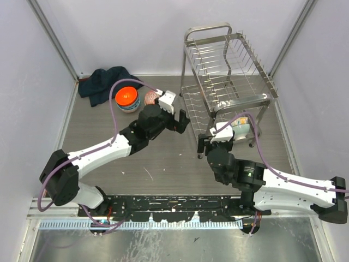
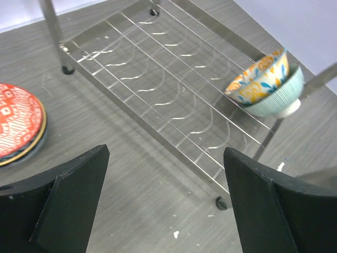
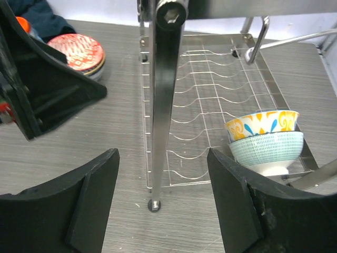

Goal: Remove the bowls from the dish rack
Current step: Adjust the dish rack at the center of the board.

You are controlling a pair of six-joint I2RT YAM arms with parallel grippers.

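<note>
The silver wire dish rack (image 1: 229, 76) stands at the back right. On its lower tier, at the near right end, a yellow-and-blue floral bowl (image 3: 261, 124) sits nested in a pale mint bowl (image 3: 268, 150); the stack also shows in the left wrist view (image 2: 266, 81) and the top view (image 1: 241, 126). An orange bowl (image 1: 127, 98) and a pink-red patterned bowl (image 1: 151, 98) sit on the table left of the rack. My left gripper (image 1: 183, 121) is open and empty beside the rack's left end (image 2: 166, 200). My right gripper (image 1: 204, 143) is open and empty, facing the rack's near left leg (image 3: 163, 205).
A dark blue cloth (image 1: 103, 82) lies at the back left. The rack's upright leg (image 3: 166, 95) stands straight ahead of my right jaws. The red patterned bowl (image 2: 16, 124) sits upright in another bowl, left of my left jaws. Grey walls close in on both sides.
</note>
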